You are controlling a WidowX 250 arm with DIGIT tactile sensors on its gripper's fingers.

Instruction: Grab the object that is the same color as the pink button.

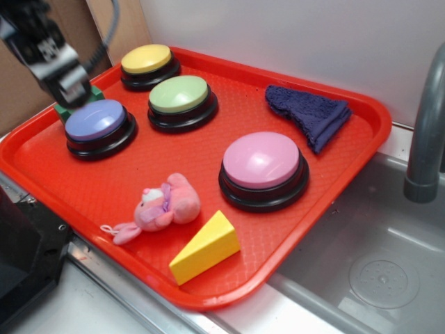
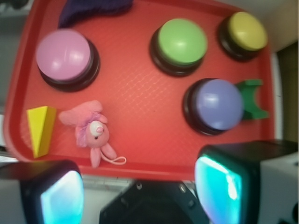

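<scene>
A: Pink bunny point(image 1: 165, 206) is lying near the front edge of the red tray point(image 1: 83, 182), just beside the yellow wedge point(image 1: 206, 246) and near the pink button point(image 1: 263, 161). Matching colour, so that's the target.

B: Tool point(image 1: 66, 85) state?

A: Hanging over the tray's far-left corner by the purple button point(image 1: 97, 121), well apart from the bunny. In the wrist view the fingers point(image 2: 219, 184) are standing wide apart, holding nothing.

B: Approach?

A: I'm suggesting centring over the plump body, not the ears or thin cord point(image 2: 116, 161). Keeping the jaws clear of the wedge, descending straight, closing on the soft middle.
</scene>
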